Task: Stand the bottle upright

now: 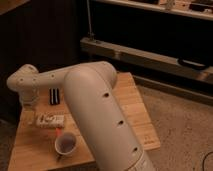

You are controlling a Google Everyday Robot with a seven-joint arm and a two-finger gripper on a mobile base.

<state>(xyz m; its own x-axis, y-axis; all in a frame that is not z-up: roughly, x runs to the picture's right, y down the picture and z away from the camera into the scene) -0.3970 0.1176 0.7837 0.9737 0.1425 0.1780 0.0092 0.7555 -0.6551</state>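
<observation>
The bottle (51, 120) lies on its side on the surface (127, 107), just behind the cup (65, 145). The gripper (31, 112) hangs open behind and left of the cup, at the bottle's end. A skewed closing could roll the slim bottle into the cup.

You are looking at a dim, warm-toned scene. The light seems to fall from above, so the pale arm (100, 115) and the wooden table (132, 107) are the brightest parts, while the wall (45, 35) and shelving (150, 20) behind sink almost to black. The table's left end is duller under the arm, and there you find the gripper (31, 114), hanging low by the left edge, grey in that shade. The only sheen is a mild one along the rail (150, 54) at the back.
</observation>
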